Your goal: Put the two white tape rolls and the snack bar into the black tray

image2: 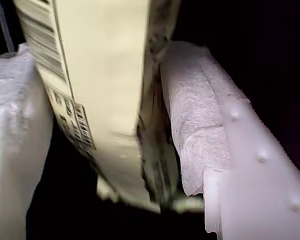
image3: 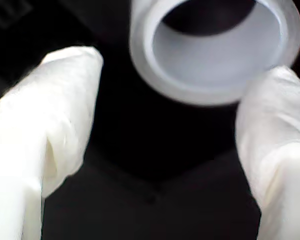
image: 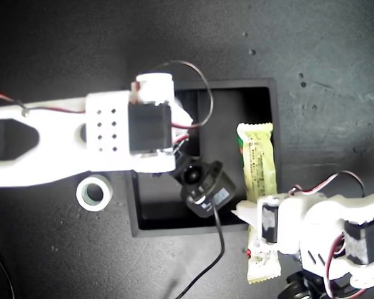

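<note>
The snack bar [image: 257,167], in a pale yellow wrapper, lies lengthwise along the black tray's [image: 174,230] wall on the exterior view's right, its near end reaching past the tray. My first gripper [image: 262,232] is shut on that near part. In the first wrist view the snack bar [image2: 100,80] sits between both padded fingers [image2: 195,130]. One white tape roll [image: 94,192] rests on the table outside the tray, on the exterior view's left. My second gripper [image3: 170,130] is open over the dark tray, with another white tape roll [image3: 215,55] just past its fingertips.
The second arm's white body [image: 62,143] reaches in from the exterior view's left and covers much of the tray. A black camera block [image: 202,184] with a cable hangs over the tray's middle. The tabletop is dark and matte.
</note>
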`<state>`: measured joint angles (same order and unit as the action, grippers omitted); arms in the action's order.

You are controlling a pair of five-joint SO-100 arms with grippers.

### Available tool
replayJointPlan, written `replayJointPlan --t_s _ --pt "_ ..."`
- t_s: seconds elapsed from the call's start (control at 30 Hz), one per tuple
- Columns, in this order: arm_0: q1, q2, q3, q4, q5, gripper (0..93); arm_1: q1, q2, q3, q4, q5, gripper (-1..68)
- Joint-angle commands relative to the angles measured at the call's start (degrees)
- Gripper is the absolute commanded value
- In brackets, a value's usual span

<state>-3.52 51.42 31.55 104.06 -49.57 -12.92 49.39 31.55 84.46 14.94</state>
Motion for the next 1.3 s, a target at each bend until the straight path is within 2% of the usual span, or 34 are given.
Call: replayJointPlan --t_s 0.0,0.13,0.23,0.3,0.37,0.47,0.6,0.77,0.93,1.0,1.27 --pt "-1.93 18.11 7.21 1.14 1.67 24.7 0.97 0.62 0.44 1.49 -10.55 20.0" --pt "-2.9 37.0 17.58 1.14 1.58 26.5 2.46 0.62 -0.53 5.01 -12.13 23.6" --pt "-0.09 48.52 25.05 1.14 -1.76 26.2 3.87 0.62 -5.98 10.9 -14.41 24.4" --pt "5.1 53.79 29.79 0.88 -6.86 24.8 5.45 0.62 -12.22 17.05 -16.08 24.5" --pt "12.13 57.92 36.3 -1.49 -13.62 22.8 7.38 3.52 -12.57 18.72 -17.84 24.5" --pt "22.5 63.54 50.54 -11.07 -23.99 21.2 10.81 8.88 -10.55 18.72 -20.04 21.9" --pt "28.92 68.99 71.81 -27.69 -33.31 20.8 15.47 16.08 -8.61 18.72 -21.27 20.7" --pt "30.67 74.88 90.53 -44.56 -37.62 20.8 21.71 25.05 -7.82 18.72 -18.11 18.9" --pt "30.23 77.87 101.07 -53.09 -39.55 20.8 25.84 35.24 -10.28 18.72 -9.32 14.3" --pt "29.97 78.66 104.33 -56.87 -39.55 20.6 27.07 39.99 -11.95 18.72 -3.78 9.2" --pt "30.32 71.72 103.97 -63.54 -38.23 19.9 27.42 54.49 -5.36 18.72 14.06 2.1"
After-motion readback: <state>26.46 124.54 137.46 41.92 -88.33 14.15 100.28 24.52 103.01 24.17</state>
